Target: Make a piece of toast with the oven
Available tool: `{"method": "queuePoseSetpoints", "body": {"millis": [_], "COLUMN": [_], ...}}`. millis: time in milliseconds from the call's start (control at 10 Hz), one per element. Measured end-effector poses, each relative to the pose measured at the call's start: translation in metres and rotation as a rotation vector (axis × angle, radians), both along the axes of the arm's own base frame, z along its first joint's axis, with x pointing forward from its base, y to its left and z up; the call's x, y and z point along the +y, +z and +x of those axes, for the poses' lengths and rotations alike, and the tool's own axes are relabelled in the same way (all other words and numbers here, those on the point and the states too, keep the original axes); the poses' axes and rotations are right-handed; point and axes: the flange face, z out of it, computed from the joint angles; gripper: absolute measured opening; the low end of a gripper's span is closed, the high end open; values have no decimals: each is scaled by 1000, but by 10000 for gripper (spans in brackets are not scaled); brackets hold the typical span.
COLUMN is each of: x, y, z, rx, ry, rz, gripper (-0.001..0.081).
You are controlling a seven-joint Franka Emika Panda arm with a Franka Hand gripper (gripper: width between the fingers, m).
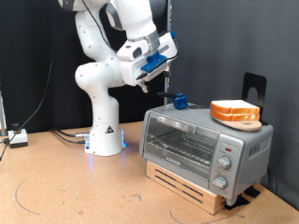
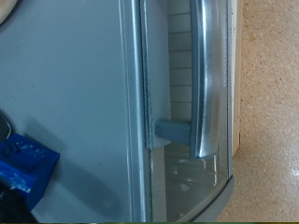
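Observation:
The silver toaster oven [image 1: 201, 140] stands on a wooden slat base at the exterior view's right, its glass door closed and two knobs on its right panel. Two stacked slices of toast [image 1: 234, 112] lie on the oven's top at the right end. My gripper [image 1: 147, 82] hangs in the air above and left of the oven's left end, touching nothing. The wrist view looks down on the oven's grey top [image 2: 65, 84] and its door handle [image 2: 210, 75]; the fingers do not show there and nothing is between them.
A small blue object [image 1: 179, 102] sits on the oven's top at the back left, and also shows in the wrist view [image 2: 23, 166]. A black stand [image 1: 253, 89] rises behind the toast. Cables and a white box [image 1: 17, 138] lie at the left.

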Motion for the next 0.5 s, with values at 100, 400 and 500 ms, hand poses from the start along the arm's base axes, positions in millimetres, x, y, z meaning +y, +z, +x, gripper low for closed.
{"method": "queuePoseSetpoints", "body": {"millis": [100,400,500], "x": [0,0,0], "y": [-13,-47,-47], "z": [-1,0,0], "rx": [-8,6,5], "ry": [3,-8,-9], "rz": [-1,-22,-21], "gripper": [807,807,807]}}
